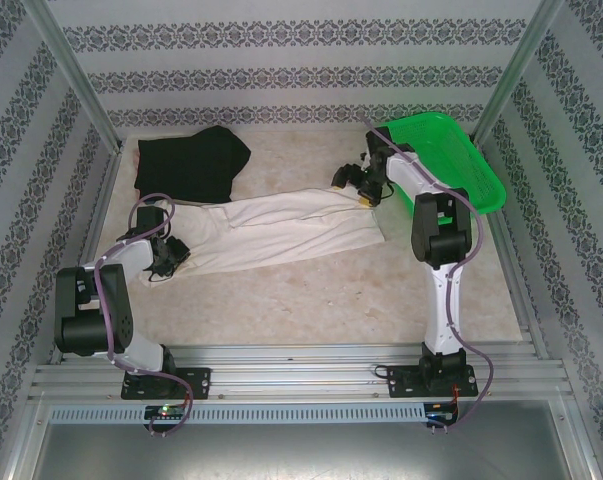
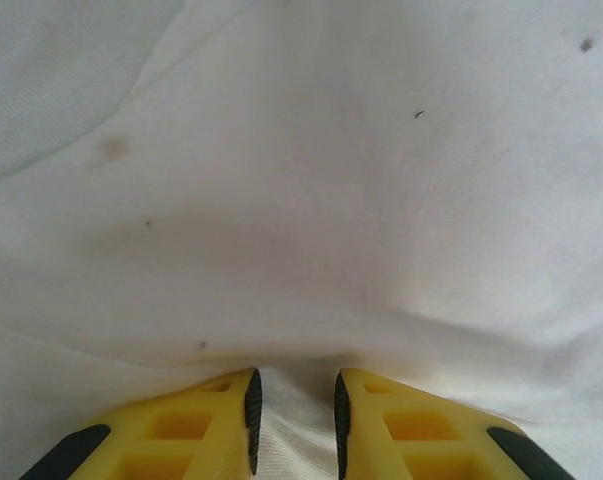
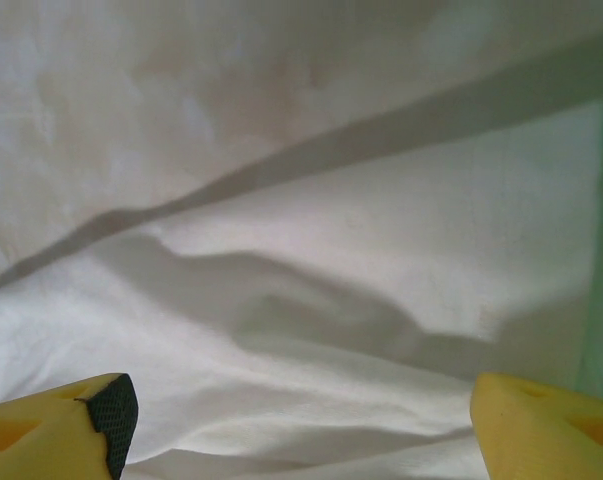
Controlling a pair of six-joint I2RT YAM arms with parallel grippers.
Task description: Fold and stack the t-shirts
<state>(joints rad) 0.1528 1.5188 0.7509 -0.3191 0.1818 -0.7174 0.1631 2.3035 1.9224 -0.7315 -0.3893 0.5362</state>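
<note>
Hold the left gripper (image 2: 296,420) pinched on the left end of the large cream-white cloth t-shirt (image 1: 281,232) stretched across the table (image 1: 311,300), and lower the wide-open right gripper (image 3: 301,415) onto its right end, beside the bright green plastic mesh basket (image 1: 451,150), before closing.

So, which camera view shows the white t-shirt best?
The top external view: there the white t-shirt shows at full length, stretched across the table. The left wrist view gives a close patch of its cloth; the right wrist view, a wrinkled edge.
</note>
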